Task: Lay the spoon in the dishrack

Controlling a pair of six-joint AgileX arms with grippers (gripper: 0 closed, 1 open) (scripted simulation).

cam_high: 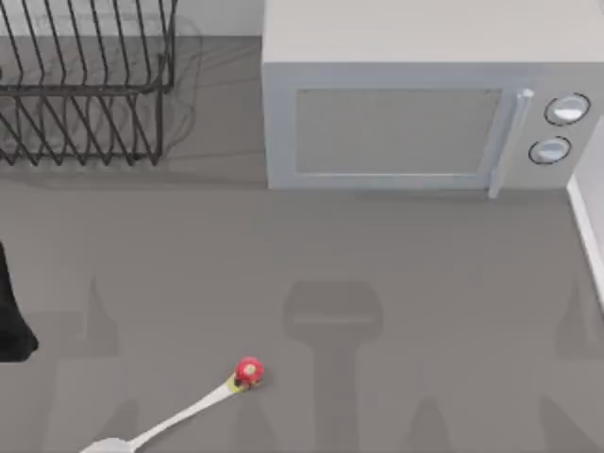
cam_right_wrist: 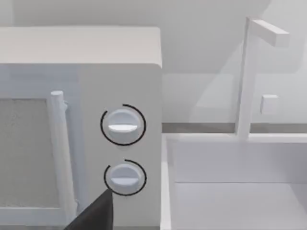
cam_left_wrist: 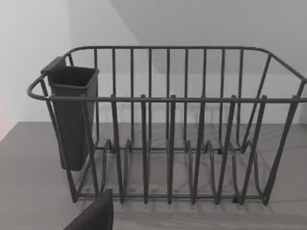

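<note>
The white spoon (cam_high: 179, 413) lies flat on the grey table near the front left, its bowl at the front edge and its red-and-yellow knob (cam_high: 248, 371) pointing toward the middle. The black wire dishrack (cam_high: 94, 90) stands at the back left. The left wrist view faces the dishrack (cam_left_wrist: 168, 99) head-on, with nothing among its tines. My left arm (cam_high: 11, 321) is a dark shape at the table's left edge, left of the spoon and apart from it. A dark part of my left gripper (cam_left_wrist: 93, 215) shows low in its wrist view, and likewise for my right gripper (cam_right_wrist: 93, 213).
A grey microwave (cam_high: 406, 113) with two round dials (cam_right_wrist: 122, 124) stands at the back, right of the rack, door shut. A dark cutlery cup (cam_left_wrist: 72, 115) hangs on one end of the rack. A white sink (cam_right_wrist: 240, 182) with a faucet (cam_right_wrist: 249, 72) borders the microwave's right.
</note>
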